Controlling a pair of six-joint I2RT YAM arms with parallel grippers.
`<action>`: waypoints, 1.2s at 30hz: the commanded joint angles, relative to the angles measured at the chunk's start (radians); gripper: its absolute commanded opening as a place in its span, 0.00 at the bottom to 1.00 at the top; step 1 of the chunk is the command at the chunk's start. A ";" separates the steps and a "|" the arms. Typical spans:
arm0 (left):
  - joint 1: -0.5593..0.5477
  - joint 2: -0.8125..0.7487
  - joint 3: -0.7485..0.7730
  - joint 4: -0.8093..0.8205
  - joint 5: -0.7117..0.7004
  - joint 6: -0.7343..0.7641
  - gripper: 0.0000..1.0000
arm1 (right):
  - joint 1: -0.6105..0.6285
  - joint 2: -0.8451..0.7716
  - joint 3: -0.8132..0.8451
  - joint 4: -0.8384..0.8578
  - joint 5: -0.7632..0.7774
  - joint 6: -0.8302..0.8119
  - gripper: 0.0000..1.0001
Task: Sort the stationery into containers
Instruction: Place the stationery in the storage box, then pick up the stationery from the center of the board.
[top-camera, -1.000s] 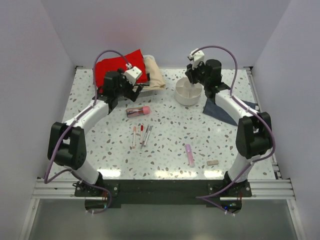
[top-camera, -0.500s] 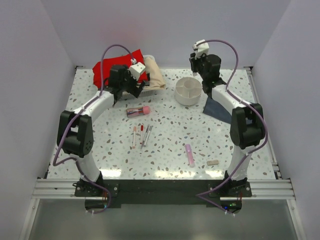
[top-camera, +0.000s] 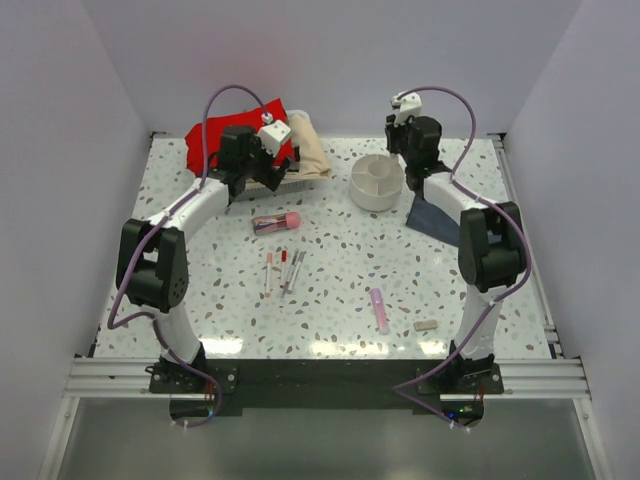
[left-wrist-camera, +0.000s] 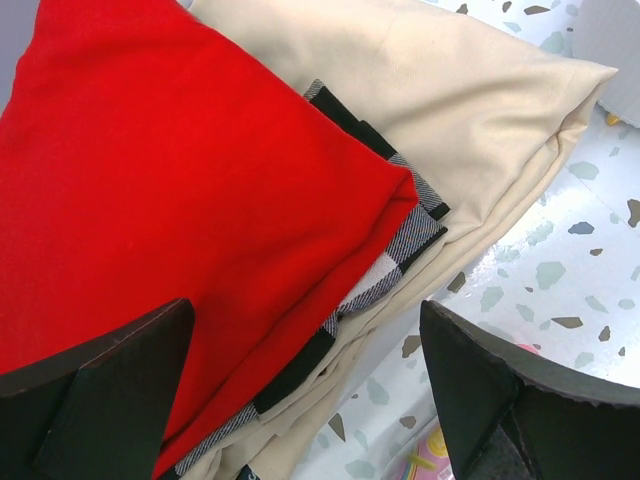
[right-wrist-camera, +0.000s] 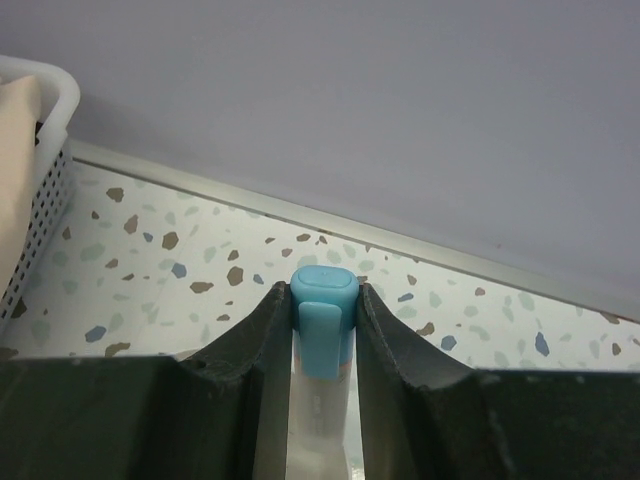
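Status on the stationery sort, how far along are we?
Done: nothing yet; the organiser compartments look empty from above. In hand: the right fingers clamp a blue-capped marker close to the organiser, not yet dropped. The left fingers stand open and empty over the red cloth. Left: the pens, pink-capped tube, pink marker and eraser lie on the table.

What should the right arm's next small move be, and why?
Probably shift the right gripper toward the near-left until it is over the white organiser, then release. It is shut on a blue-capped marker, but its wrist view shows mostly table and wall. From above it seems to hang past the organiser's far-right rim.
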 joint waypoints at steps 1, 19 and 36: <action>-0.008 -0.021 0.023 0.024 -0.017 -0.010 1.00 | -0.002 -0.009 -0.032 0.048 0.026 0.045 0.00; -0.009 -0.166 -0.079 0.116 -0.052 0.016 1.00 | -0.014 -0.228 0.006 -0.266 -0.046 0.068 0.60; -0.008 -0.493 -0.409 0.021 -0.054 0.057 1.00 | 0.084 -0.328 0.022 -1.651 -0.513 -1.263 0.64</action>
